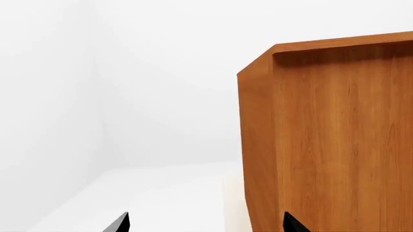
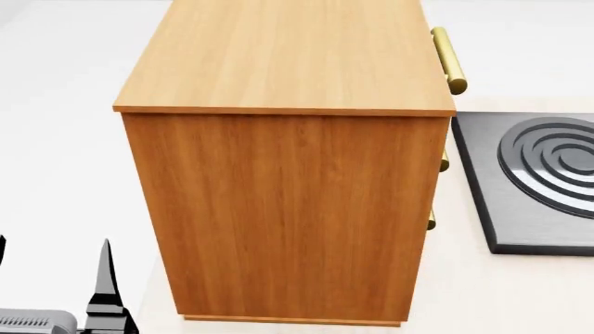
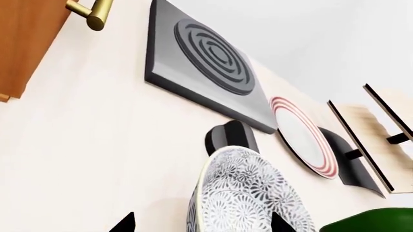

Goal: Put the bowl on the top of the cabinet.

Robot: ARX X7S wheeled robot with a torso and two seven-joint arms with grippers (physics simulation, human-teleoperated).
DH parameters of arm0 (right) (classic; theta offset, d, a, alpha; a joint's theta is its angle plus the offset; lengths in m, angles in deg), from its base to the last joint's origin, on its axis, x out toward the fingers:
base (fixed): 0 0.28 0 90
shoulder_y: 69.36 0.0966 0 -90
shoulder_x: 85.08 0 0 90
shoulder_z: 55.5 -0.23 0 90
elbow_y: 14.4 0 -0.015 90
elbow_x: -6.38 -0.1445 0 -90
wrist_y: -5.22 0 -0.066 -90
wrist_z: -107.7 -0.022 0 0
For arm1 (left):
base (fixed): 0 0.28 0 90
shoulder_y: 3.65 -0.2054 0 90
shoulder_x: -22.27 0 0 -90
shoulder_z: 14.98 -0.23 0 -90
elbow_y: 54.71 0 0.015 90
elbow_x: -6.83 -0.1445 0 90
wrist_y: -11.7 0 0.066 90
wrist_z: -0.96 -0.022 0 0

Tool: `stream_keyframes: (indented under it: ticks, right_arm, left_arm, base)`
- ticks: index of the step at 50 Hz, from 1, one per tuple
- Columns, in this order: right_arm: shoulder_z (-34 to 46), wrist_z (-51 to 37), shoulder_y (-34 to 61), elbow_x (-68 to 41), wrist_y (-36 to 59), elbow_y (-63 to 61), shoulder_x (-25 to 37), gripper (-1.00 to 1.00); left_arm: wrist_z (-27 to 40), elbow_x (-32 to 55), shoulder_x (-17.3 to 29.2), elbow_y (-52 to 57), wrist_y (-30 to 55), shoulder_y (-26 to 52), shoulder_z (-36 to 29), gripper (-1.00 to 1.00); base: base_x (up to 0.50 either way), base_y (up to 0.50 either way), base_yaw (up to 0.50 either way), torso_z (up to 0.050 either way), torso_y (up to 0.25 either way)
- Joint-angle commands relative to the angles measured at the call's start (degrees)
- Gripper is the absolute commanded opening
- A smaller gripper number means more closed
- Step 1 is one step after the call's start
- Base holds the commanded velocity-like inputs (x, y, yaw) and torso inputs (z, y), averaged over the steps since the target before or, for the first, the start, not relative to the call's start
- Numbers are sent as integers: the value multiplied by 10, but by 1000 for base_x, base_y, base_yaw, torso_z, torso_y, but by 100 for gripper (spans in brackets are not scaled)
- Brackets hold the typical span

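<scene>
The cabinet [image 2: 288, 174] is a boxy block of orange-brown wood grain with a paler flat top and round brass bar handles [image 2: 448, 59], standing on the pale desk [image 2: 483, 292]. Beside it lies a flat dark-grey slab [image 2: 538, 181] with raised concentric rings. The deep round bowl [image 3: 248, 193], patterned in dense grey leaves, sits between the right gripper's [image 3: 203, 223] spread fingers; whether they touch it cannot be told. A red-ringed white plate [image 3: 303, 136] leans nearby. The left gripper's [image 1: 206, 223] black fingers are apart, holding nothing.
</scene>
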Motion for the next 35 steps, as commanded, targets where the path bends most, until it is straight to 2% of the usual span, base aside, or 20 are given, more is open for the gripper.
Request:
stream_keyframes:
  ticks: [1,35]
  right_arm:
    - [-1,0,-8,6,-16,10,3,100]
    - [18,1,-3,18,-36,38,6,100]
  left_arm:
    - [3,1,2,1,1,0,-2,100]
    - [10,7,7,0,-4,-1,-4,100]
  base:
    - [0,0,0,0,0]
    - [0,0,0,0,0]
